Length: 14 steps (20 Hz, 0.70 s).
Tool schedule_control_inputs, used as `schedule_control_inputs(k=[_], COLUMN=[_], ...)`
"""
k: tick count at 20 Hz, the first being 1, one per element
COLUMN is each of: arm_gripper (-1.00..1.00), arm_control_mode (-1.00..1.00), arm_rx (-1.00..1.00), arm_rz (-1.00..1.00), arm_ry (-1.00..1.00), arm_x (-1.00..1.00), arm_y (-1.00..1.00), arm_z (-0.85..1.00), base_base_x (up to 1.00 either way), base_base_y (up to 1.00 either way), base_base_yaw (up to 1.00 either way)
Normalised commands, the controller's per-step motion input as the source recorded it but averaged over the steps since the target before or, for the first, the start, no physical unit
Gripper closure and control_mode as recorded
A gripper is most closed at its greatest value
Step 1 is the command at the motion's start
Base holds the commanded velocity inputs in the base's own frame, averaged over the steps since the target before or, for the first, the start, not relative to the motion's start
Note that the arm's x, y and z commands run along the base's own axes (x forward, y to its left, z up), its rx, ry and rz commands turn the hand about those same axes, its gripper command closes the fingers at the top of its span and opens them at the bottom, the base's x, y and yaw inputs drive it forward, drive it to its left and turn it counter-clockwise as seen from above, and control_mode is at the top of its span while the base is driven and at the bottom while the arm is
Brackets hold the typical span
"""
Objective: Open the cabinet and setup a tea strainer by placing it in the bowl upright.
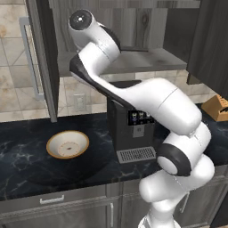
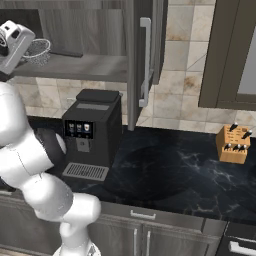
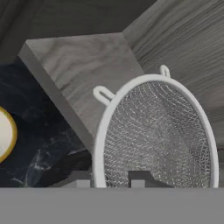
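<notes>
A: Report the position of the tea strainer [image 3: 157, 131].

B: In the hand view it sits directly ahead of the gripper [image 3: 108, 181], over the front edge of the cabinet shelf [image 3: 87, 70]. The two fingertips stand wide apart astride its near rim, one outside the wire and one inside the mesh, but the jaws are not yet closed on the strainer. The right base view shows the strainer [image 2: 37, 50] at the hand, at the left end of the shelf [image 2: 80, 67].

A: What does the left base view add?

B: It shows the bowl [image 1: 67, 144] whole, standing on the black marbled counter [image 1: 26, 151] left of the coffee machine [image 1: 133, 129] and near the wall. The hand view catches only an arc of the bowl's rim [image 3: 6, 135] at its left edge, below the shelf. In the right base view the arm covers that part of the counter.

A: State of the cabinet [image 2: 145, 60]?

B: Both doors stand open. The left door [image 1: 44, 58] hangs edge-on above the bowl's corner of the counter.

A: Other items?

B: A wooden knife block [image 2: 234, 143] stands near the right end of the counter, well apart from the coffee machine [image 2: 92, 132]. The coffee machine stands directly beneath the shelf.
</notes>
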Motion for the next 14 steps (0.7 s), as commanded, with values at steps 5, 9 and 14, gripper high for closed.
schedule_control_inputs(k=[5, 9, 14], arm_gripper=[1.0, 1.0, 1.0], arm_control_mode=[-1.0, -1.0, -1.0], arm_rx=[0.0, 0.0, 0.06], arm_rz=[-0.04, 0.0, 0.0], arm_ry=[0.0, 0.08, 0.11], arm_x=[-1.0, -0.99, -0.66], arm_y=[-0.49, -0.24, 0.0], arm_z=[0.0, -0.2, -0.21], base_base_x=[0.0, 0.0, 0.0], base_base_y=[0.0, 0.0, 0.0], base_base_yaw=[0.0, 0.0, 0.0])
